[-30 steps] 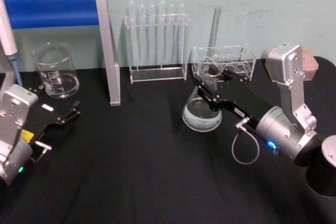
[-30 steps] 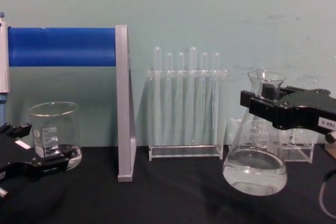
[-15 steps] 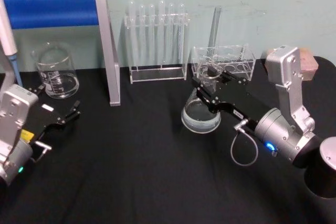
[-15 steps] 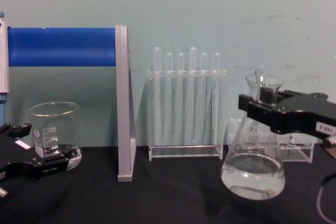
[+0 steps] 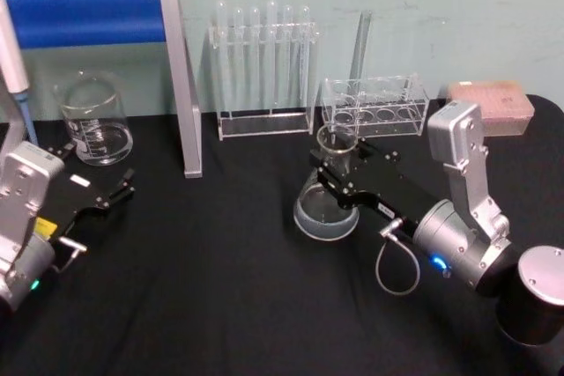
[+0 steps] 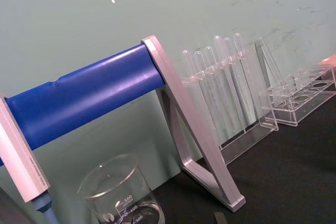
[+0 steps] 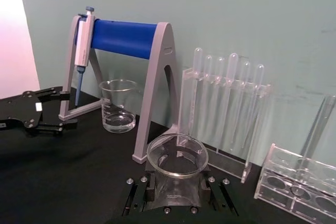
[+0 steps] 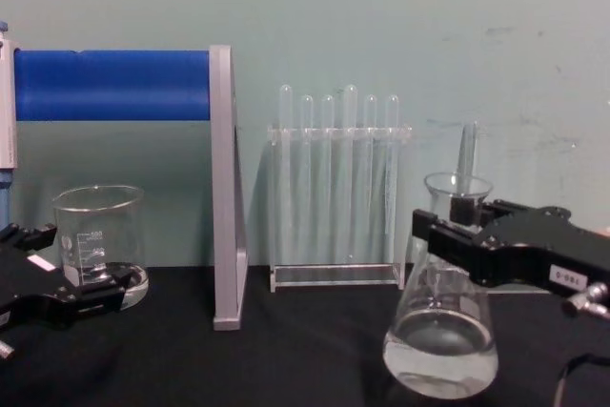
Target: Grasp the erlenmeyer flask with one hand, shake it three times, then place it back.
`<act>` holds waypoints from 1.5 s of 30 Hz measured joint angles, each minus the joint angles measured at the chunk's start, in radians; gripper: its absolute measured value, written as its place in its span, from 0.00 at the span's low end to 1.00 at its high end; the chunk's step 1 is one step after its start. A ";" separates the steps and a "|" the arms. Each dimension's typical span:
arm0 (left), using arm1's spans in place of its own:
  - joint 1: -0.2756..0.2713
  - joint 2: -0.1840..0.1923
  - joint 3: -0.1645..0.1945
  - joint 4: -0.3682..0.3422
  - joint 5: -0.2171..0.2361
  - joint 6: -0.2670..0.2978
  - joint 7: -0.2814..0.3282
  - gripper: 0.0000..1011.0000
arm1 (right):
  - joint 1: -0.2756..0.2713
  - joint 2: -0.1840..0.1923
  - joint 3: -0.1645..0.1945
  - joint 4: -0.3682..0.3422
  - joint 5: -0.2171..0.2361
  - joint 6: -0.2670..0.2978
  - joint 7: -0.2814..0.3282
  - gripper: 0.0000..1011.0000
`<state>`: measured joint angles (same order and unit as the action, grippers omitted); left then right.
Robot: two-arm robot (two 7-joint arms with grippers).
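The erlenmeyer flask [image 5: 324,207] is clear glass with a little clear liquid in its wide base. It stands upright low over the black cloth, right of centre, in front of the low clear rack. My right gripper [image 5: 339,170] is shut on its neck just below the flared rim [image 7: 177,155]. In the chest view the flask [image 8: 440,355] hangs under the black fingers [image 8: 496,253]; whether its base touches the cloth I cannot tell. My left gripper [image 5: 95,184] rests open at the left near the beaker, holding nothing.
A glass beaker [image 5: 92,121] stands at the back left under the blue-barred pipette stand [image 5: 88,15]. A tall test tube rack [image 5: 264,68] and a low clear rack [image 5: 374,105] line the back wall. A pink box [image 5: 490,99] sits at the far right.
My right gripper has carried the flask down, leftward and nearer to me, away from the low clear rack. The left arm has not moved.
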<state>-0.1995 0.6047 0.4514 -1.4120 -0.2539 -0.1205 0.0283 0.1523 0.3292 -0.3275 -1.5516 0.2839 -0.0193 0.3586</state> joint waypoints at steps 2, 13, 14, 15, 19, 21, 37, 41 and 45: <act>0.000 0.000 0.000 0.000 0.000 0.000 0.000 0.99 | 0.001 -0.003 -0.004 0.009 0.000 -0.011 0.006 0.45; 0.000 0.000 0.000 0.000 0.000 0.000 0.000 0.99 | 0.006 -0.014 -0.023 0.049 0.002 -0.042 0.026 0.45; 0.000 0.000 0.000 0.000 0.000 0.000 0.000 0.99 | 0.006 -0.015 -0.024 0.052 0.001 -0.043 0.026 0.45; 0.000 0.000 0.000 0.000 0.000 0.000 0.000 0.99 | 0.007 -0.016 -0.026 0.056 0.001 -0.046 0.028 0.45; 0.000 0.000 0.000 0.000 0.000 0.000 0.000 0.99 | 0.007 -0.019 -0.029 0.069 0.001 -0.053 0.030 0.45; 0.000 0.000 0.000 0.000 0.000 0.000 0.000 0.99 | 0.008 -0.020 -0.031 0.077 0.000 -0.055 0.032 0.45; 0.000 0.000 0.000 0.000 0.000 0.000 0.000 0.99 | 0.010 -0.023 -0.043 0.098 -0.007 -0.048 0.036 0.45; 0.000 0.000 0.000 0.000 0.000 0.000 0.000 0.99 | 0.011 -0.022 -0.045 0.100 -0.008 -0.045 0.036 0.45; 0.000 0.000 0.000 0.000 0.000 0.000 0.000 0.99 | 0.012 -0.022 -0.046 0.102 -0.011 -0.043 0.036 0.45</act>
<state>-0.1995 0.6047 0.4514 -1.4120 -0.2539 -0.1205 0.0283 0.1639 0.3068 -0.3735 -1.4497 0.2733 -0.0622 0.3944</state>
